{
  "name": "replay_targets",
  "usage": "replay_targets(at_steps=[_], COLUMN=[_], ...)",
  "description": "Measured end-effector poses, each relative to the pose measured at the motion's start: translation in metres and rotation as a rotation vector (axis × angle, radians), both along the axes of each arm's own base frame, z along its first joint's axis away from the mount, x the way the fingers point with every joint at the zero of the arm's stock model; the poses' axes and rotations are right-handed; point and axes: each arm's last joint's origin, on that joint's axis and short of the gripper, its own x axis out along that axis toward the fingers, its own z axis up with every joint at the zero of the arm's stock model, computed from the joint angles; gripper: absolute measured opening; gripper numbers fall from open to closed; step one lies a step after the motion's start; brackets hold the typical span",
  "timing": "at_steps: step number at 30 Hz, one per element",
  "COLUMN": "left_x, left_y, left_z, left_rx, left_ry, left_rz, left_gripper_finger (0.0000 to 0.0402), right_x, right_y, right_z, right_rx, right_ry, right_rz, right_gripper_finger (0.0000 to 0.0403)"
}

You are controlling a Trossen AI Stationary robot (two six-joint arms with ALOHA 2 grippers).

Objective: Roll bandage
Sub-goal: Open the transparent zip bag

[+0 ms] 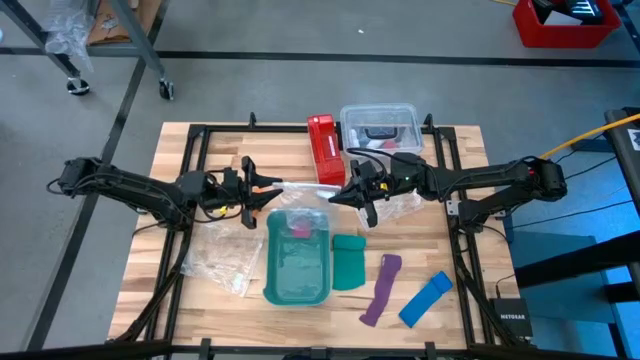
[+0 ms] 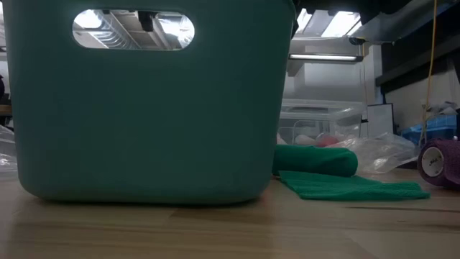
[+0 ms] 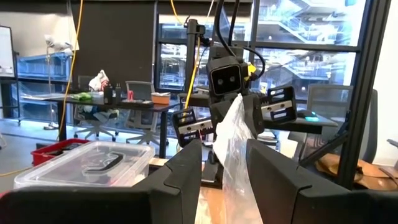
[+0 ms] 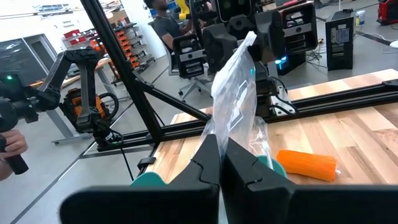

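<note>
The bandage (image 4: 306,164), an orange roll, lies on the wooden table (image 1: 450,240) beside the left arm. Both arms reach inward above the table's middle, the right one holding a clear plastic bag (image 4: 239,74) between them. The left gripper (image 3: 222,165) is around one end, jaws partly spread; the right gripper (image 4: 221,155) is clamped tight on the other. A black box reads NETGEAR.

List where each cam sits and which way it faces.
High: overhead, facing straight down; table, left arm, right arm.
Low: tabletop height, facing across; bin fills it, no robot.
Left wrist: faces the right arm past the left gripper; bag between.
Right wrist: faces the left arm past the right gripper, jaws shut on the bag; bandage beside.
Shared: both wrists see the bag.
</note>
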Motion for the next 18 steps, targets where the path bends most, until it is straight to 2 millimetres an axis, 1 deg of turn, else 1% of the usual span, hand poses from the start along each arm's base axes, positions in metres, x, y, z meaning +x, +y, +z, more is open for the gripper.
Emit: replay_targets(at_steps=[6,14,18], left_x=[-0.0010,-0.0009,-0.0008], left_y=[0.0001,0.0001,0.0001], left_z=[0.0037,0.0033,0.0031], left_rx=[-0.003,-0.002,-0.002], left_ry=[-0.041,-0.036,-0.034], left_rz=[0.000,0.000,0.000], left_gripper_finger=[0.0116,0.0116,0.0107], right_x=[-0.0001,-0.0001,-0.0001], right_y=[0.0000,0.0000,0.0000], right_z=[0.0001,0.0001,0.0002], right_rx=[0.000,0.000,0.000], right_ry=[0.000,-0.001,-0.001], right_rz=[0.000,0.000,0.000], right_gripper_finger=[0.0001,0.0001,0.0001])
